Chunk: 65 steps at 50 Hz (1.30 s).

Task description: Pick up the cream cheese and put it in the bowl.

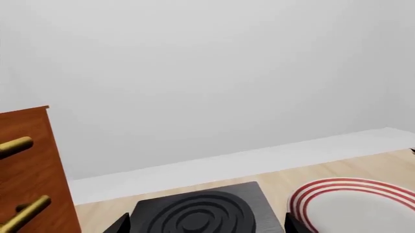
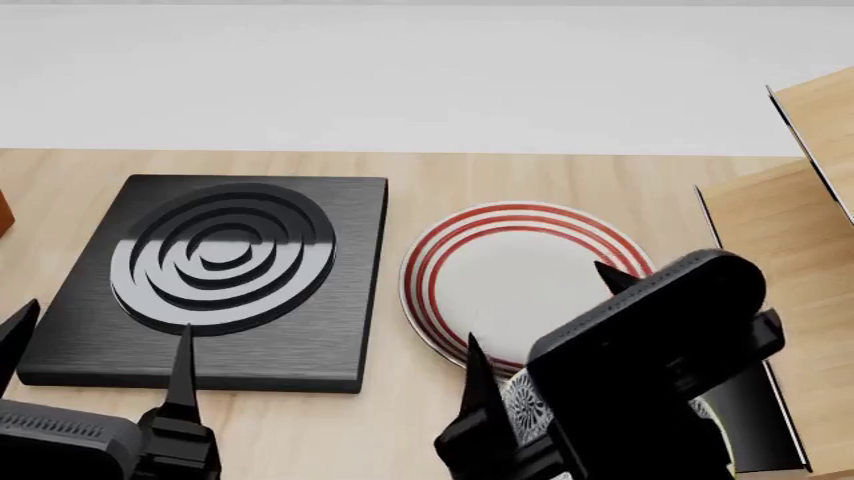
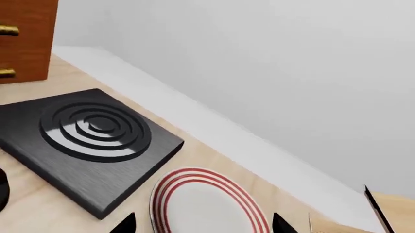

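The cream cheese is not in any view. Only a small patch of the bowl (image 2: 523, 402) shows, white with a dark-blue pattern, under my right gripper's body at the near right of the head view. My right gripper (image 2: 545, 312) is open and empty, and hangs over the near edge of the red-striped plate (image 2: 514, 270). In the right wrist view its fingertips stand wide apart (image 3: 202, 222) over that plate (image 3: 201, 208). My left gripper (image 2: 100, 340) is open and empty, at the near edge of the black burner plate (image 2: 220, 265). It also shows in the left wrist view (image 1: 206, 225).
A brown wooden cabinet (image 1: 29, 170) with brass handles stands at the far left of the table (image 3: 26, 39). A light wooden box (image 2: 787, 210) stands at the right. A white wall runs along the back of the table.
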### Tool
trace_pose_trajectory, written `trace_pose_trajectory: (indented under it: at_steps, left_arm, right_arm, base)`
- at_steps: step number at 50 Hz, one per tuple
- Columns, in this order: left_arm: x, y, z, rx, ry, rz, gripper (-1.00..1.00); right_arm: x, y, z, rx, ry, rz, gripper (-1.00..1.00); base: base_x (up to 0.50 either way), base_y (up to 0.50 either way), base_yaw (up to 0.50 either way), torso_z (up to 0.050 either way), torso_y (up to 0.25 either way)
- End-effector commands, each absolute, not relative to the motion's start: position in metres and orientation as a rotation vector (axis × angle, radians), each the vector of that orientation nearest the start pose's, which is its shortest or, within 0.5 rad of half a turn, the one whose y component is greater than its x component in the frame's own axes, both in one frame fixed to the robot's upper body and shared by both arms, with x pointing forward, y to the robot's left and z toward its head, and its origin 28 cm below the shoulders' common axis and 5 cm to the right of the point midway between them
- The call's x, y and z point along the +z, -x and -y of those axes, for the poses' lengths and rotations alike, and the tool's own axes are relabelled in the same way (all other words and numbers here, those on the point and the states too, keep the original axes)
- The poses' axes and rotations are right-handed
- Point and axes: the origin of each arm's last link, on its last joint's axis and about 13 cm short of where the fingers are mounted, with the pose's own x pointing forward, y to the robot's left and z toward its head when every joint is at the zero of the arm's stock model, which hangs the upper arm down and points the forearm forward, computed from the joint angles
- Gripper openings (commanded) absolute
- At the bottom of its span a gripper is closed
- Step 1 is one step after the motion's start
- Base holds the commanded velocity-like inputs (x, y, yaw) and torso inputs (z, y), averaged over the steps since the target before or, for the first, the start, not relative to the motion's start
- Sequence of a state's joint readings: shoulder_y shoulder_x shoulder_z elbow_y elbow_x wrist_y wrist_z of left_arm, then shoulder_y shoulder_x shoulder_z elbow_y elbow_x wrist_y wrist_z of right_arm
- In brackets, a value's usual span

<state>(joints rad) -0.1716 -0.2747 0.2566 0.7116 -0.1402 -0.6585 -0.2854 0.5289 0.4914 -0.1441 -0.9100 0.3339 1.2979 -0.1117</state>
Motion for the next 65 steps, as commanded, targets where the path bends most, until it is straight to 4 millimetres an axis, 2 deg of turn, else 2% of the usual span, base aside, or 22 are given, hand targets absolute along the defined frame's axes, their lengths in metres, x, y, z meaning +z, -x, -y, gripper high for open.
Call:
trace_pose_trajectory:
  at_steps: [1,18,35,43,65]
  left_arm:
    - [0.139,-0.204,-0.198,-0.044,-0.163,0.184,1.00]
    - [0.142,-0.203,-0.197,-0.037,-0.181,0.188,1.00]
    - [0.142,-0.203,-0.196,-0.038,-0.185,0.184,1.00]
    - [0.142,-0.205,-0.196,-0.037,-0.188,0.182,1.00]
    - [0.142,-0.204,-0.196,-0.038,-0.188,0.184,1.00]
  right_arm:
    - [0.213,-0.210,0.142,0.421,0.456,-0.068,1.00]
    - [0.225,-0.209,0.149,0.517,0.508,-0.140,1.00]
    - [0.243,-0.230,0.157,0.595,0.508,-0.208,1.00]
    - [0.244,-0.237,0.158,0.651,0.518,-0.240,1.00]
    - [0.247,-0.232,0.158,0.748,0.603,-0.278,1.00]
  base:
    - [0.00,0.00,0.00,0.000,0.000]
    - [0.00,0.00,0.00,0.000,0.000]
    - [0.00,0.00,0.00,0.000,0.000]
    - [0.00,0.00,0.00,0.000,0.000]
    - [0.00,0.00,0.00,0.000,0.000]
